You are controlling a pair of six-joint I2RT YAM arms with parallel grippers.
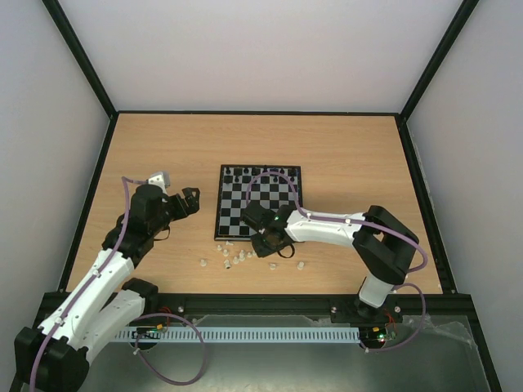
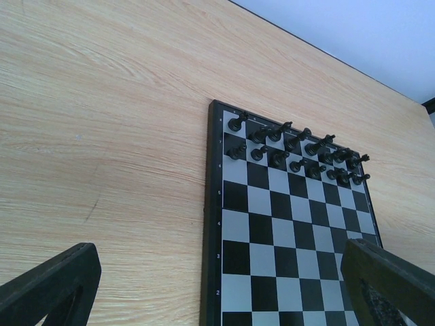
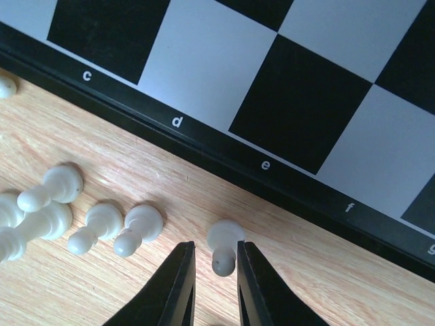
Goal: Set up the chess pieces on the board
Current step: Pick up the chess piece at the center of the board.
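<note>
Tabletop [image 3: 319, 272] chess pieces [image 3: 144, 223], leftmost cut off

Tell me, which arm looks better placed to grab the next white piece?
Right. The right gripper flanks an upright white pawn just off the board's near edge, beside the other white pieces. The left gripper hangs open by the board's left edge, away from them.

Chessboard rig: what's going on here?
The right tool sits low at the near edge of the board, its fingers straddling one white pawn standing on the table; whether it grips yet is unclear. The other white pieces lie scattered beside it, off the board. The black pieces fill the two far rows. The left tool hangs open left of the board, holding nothing.
</note>
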